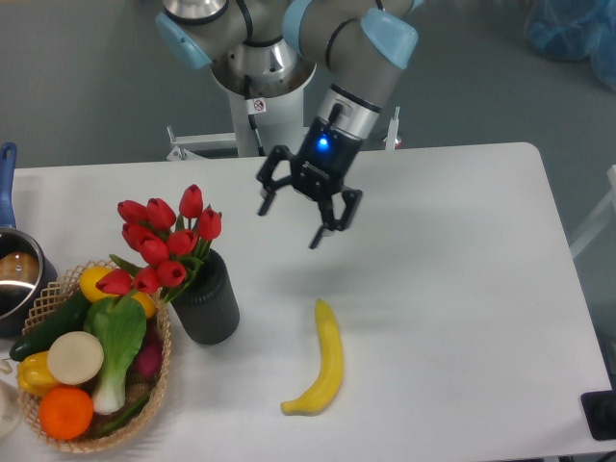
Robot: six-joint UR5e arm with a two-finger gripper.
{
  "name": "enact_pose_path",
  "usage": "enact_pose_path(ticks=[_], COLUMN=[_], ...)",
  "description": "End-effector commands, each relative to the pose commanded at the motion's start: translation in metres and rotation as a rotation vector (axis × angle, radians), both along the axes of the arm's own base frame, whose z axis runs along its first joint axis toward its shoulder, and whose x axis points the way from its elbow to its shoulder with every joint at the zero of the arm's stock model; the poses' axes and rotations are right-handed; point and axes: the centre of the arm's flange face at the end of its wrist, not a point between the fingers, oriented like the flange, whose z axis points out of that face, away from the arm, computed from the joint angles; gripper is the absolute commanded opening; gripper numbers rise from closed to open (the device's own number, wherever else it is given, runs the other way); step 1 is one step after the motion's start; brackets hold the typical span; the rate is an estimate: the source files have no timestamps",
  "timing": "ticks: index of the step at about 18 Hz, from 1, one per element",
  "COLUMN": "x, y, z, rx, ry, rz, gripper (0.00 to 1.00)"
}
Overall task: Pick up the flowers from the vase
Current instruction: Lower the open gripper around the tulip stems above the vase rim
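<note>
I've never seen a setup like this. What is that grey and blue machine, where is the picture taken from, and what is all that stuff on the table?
The machine is a robot arm with grey tubes and blue joint caps. At its end is a black gripper, a two-fingered claw. Here it hangs open above the white table and holds nothing. The picture is taken by a fixed camera looking down at the table from the front. Left of the gripper stands a dark ribbed vase holding red flowers, tulips. Beside it is a wicker basket of vegetables and fruit. A banana lies alone, and a blue-handled pot shows at the left edge.
</note>
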Motion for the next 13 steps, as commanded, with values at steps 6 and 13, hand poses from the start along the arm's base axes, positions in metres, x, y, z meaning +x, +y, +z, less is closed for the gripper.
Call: enact_pose_path(ticks=[6,13], x=[0.036,0.031], y=[0.027,0.059], z=[-0.010,-0.032], rx=[0.057,0.094], ry=[-0.068,-0.079], rz=[-0.109,-0.199], gripper=[1.00,1.00])
